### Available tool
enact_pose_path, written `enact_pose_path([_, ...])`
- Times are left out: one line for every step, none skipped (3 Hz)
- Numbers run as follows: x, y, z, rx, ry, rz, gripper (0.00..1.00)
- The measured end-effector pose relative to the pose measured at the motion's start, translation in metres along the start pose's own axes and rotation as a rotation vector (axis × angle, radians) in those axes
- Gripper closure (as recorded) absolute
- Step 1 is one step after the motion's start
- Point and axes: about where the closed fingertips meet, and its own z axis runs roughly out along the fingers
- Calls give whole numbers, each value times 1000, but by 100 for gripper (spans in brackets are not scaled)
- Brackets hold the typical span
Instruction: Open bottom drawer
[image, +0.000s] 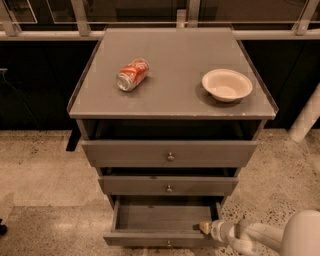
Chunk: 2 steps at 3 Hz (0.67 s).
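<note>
Speckled floor (40, 170), grey cabinet (170, 100). The bottom drawer (160, 217) stands partly out, with the gripper (205, 228) at its right front rim, probably placed there to pull. Whether it is open or closed cannot be told.

Cabinet top (172, 60), high above gripper (204, 228) at bottom drawer (160, 217) right corner: can (132, 75) up-left, bowl (226, 85) slightly right.

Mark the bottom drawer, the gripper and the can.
bottom drawer (160, 219), camera view, on its inside floor.
gripper (205, 228), camera view, on its tip, at the drawer's right front corner.
can (133, 75), camera view, on its side.
</note>
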Motion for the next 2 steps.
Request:
enact_pose_path([16, 7, -8, -39, 26, 21, 100])
enact_pose_path([21, 15, -17, -75, 18, 8, 100])
